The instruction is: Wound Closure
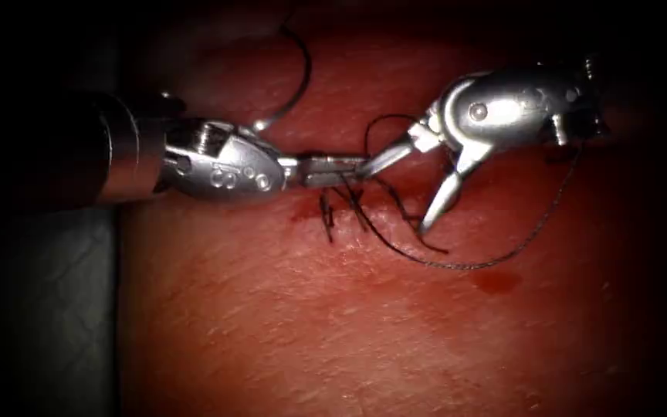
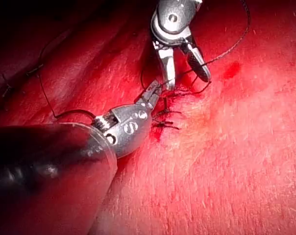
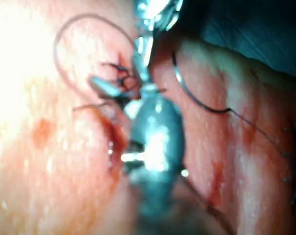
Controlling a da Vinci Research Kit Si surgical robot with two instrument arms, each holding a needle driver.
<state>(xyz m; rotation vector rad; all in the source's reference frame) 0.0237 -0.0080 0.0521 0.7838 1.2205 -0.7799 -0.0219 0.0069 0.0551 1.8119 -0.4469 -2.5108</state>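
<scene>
Over the cut [image 1: 332,220], left fingers [image 1: 333,168] clamping thread [image 1: 457,265], right fingers [image 1: 418,189] spread

From the endoscope we look down on the tissue [image 1: 364,324] from above and in front. Our two wrist views look along each shaft from very close, and all three share the stitches [image 1: 341,212] [image 2: 165,117] [image 3: 121,73].

2 tools [image 1: 333,168] [image 1: 418,185], 1 needle [image 1: 291,77], 1 thread [image 1: 465,265], 1 tissue [image 1: 349,332]

Dim, dark-vignetted edges (glare on metal), blurred close-up
</scene>
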